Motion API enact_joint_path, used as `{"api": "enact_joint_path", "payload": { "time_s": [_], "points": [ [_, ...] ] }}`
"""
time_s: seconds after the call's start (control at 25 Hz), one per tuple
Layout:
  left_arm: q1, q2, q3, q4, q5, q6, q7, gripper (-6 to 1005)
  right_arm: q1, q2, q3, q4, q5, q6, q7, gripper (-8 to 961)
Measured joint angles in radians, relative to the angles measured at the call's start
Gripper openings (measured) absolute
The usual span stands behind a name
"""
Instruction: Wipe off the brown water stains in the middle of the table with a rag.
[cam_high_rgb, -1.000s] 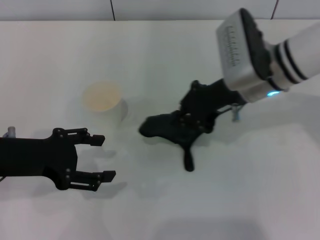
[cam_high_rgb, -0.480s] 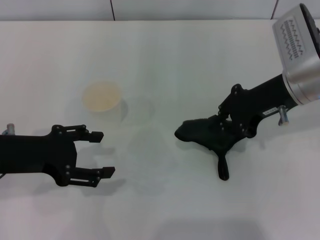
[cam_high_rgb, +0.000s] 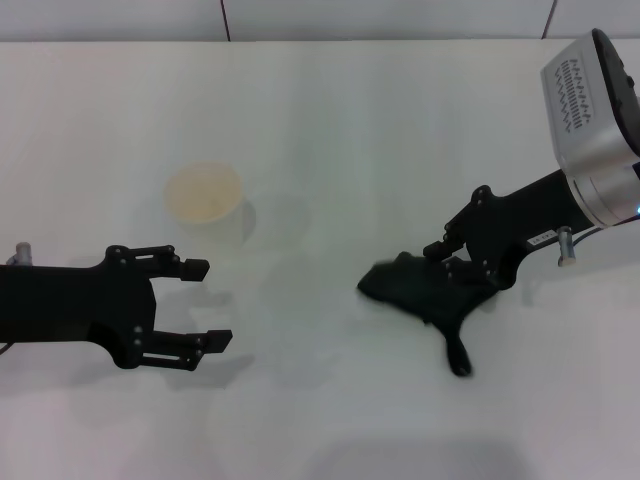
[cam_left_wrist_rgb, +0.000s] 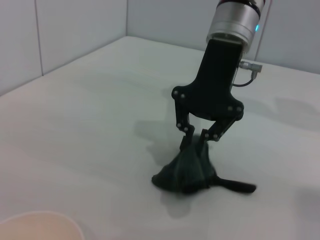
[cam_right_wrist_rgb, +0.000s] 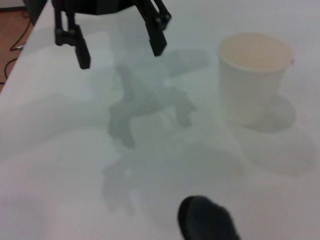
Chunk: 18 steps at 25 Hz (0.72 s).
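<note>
The black rag (cam_high_rgb: 408, 289) lies bunched on the white table (cam_high_rgb: 330, 120) at the right, its narrow tail (cam_high_rgb: 458, 356) trailing toward the front edge. My right gripper (cam_high_rgb: 449, 272) reaches down onto it and is shut on the rag's top. The left wrist view shows this plainly: the right gripper (cam_left_wrist_rgb: 196, 141) pinches the peak of the rag (cam_left_wrist_rgb: 186, 174). My left gripper (cam_high_rgb: 208, 304) hovers open at the front left, holding nothing. No brown water stains show in any view; the tabletop between the arms looks plain white.
A white paper cup (cam_high_rgb: 205, 200) with a pale beige inside stands upright at the left of middle, just beyond the left gripper. The right wrist view shows that cup (cam_right_wrist_rgb: 255, 75) and the left gripper (cam_right_wrist_rgb: 120, 54) across the table.
My right gripper has dragged the rag from the middle beside the cup out to the right and a little toward the front. The left arm has hardly moved.
</note>
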<state>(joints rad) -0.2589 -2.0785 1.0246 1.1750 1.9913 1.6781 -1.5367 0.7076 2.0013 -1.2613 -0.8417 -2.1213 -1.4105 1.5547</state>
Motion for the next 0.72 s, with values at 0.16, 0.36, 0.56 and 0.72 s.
{"api": "enact_joint_path", "payload": {
  "time_s": [0.16, 0.36, 0.56, 0.72],
  "points": [
    [0.005, 0.000, 0.000, 0.000, -0.007, 0.000, 0.001, 861, -0.009, 0.001, 0.001, -0.005, 0.001, -0.005, 0.005, 96],
    [0.009, 0.000, 0.000, 0.000, -0.012, -0.001, 0.001, 861, -0.019, 0.003, 0.060, -0.013, 0.006, -0.067, -0.008, 358],
    [0.016, 0.000, -0.012, -0.003, -0.017, -0.001, 0.014, 861, -0.062, 0.003, 0.165, -0.055, 0.006, -0.158, -0.063, 464],
    [0.028, 0.000, -0.032, -0.028, -0.046, -0.002, 0.063, 861, -0.118, 0.000, 0.202, -0.107, 0.006, -0.171, -0.081, 531]
  ]
}}
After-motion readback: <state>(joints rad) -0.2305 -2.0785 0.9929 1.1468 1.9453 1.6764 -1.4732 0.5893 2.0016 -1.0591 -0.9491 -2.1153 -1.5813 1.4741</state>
